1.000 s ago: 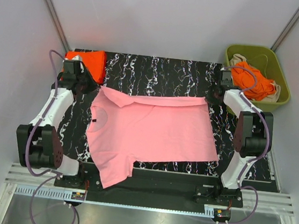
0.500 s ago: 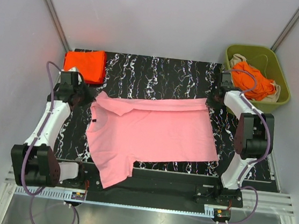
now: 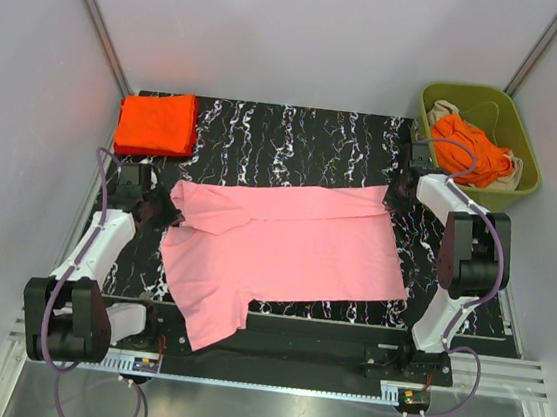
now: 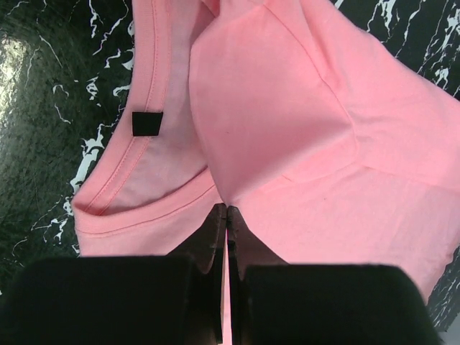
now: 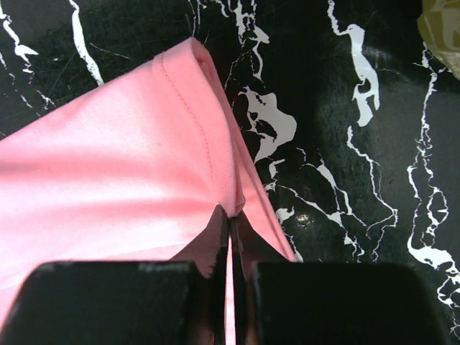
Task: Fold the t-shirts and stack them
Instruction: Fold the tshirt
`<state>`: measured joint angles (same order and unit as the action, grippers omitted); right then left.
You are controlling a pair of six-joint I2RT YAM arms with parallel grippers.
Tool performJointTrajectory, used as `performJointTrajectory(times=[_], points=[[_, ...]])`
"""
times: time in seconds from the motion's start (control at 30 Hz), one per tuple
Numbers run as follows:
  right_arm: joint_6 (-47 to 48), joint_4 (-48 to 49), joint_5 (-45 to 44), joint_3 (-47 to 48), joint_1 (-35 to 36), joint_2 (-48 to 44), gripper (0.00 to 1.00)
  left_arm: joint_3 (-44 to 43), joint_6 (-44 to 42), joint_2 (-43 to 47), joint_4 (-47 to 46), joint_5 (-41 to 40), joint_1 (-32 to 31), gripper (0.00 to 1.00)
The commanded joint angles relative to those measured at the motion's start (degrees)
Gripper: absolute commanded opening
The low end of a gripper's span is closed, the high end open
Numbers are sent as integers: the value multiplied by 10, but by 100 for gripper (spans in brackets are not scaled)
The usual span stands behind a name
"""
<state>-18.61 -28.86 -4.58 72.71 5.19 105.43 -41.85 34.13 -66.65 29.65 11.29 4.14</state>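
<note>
Pink t-shirt point(image 3: 284, 249) spread over the middle of the black marbled table point(image 3: 307, 136), long axis running left to right: collar end pointing left, hem end pointing right. Far long edge raised and turned over toward the near side, making a strip of doubled cloth from the left shoulder across to the far right hem corner. Near sleeve slanting down and slightly right, reaching past the table's near edge. Dark neck label point(image 4: 146, 123) inside the collar, seen from the left wrist, with the turned-over far sleeve lying partly across the neck opening. Left gripper point(image 3: 167, 214) at the collar end, jaws pressed together on a fold of pink cloth at the far shoulder, just beside the collar band. Right gripper point(image 3: 398, 194) at the far right corner, jaws likewise pinched tight on the stitched hem, the corner pulled up into a small peak above the marble. Both arms stretched outward from their bases, one at each end of the raised edge. Folded orange-red t-shirt point(image 3: 155, 122) flat on the far left corner of the table, well apart from the pink one. More orange-red t-shirts point(image 3: 471, 150) crumpled in the olive-green bin point(image 3: 527, 126) off the far right corner, along with some pale cloth.
</note>
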Motion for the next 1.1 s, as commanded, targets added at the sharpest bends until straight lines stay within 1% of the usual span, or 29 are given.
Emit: performJointTrajectory(times=[0.0, 0.17, 0.3, 0.4, 0.6, 0.67, 0.83, 0.93, 1.07], points=[[11, 1, -24, 1, -2, -11, 0, -1, 1, 10, -37, 2, 3, 0], [9, 1, -29, 1, -2, -13, 0, 2, -5, 35, -27, -7, 3, 0], [6, 0, -31, -3, -2, -16, 1, 31, 23, 59, -29, 7, 3, 0], [4, -2, -28, -4, -3, -22, 0, 45, 23, 71, -29, 5, 3, 0], [2, -4, -27, -7, -2, -36, 0, 22, 20, 94, -12, -13, 3, 0], [3, -3, -39, -7, -2, -30, 0, 12, 12, 103, -3, -21, 3, 0], [8, -4, -53, 9, -2, -11, 0, -28, -8, 127, 37, -74, 3, 0], [9, -8, -69, 14, -2, -8, 0, -37, -15, 129, 51, -73, 3, 0], [11, -11, -69, 9, -2, -11, 0, -19, -13, 120, 46, -50, 3, 0]])
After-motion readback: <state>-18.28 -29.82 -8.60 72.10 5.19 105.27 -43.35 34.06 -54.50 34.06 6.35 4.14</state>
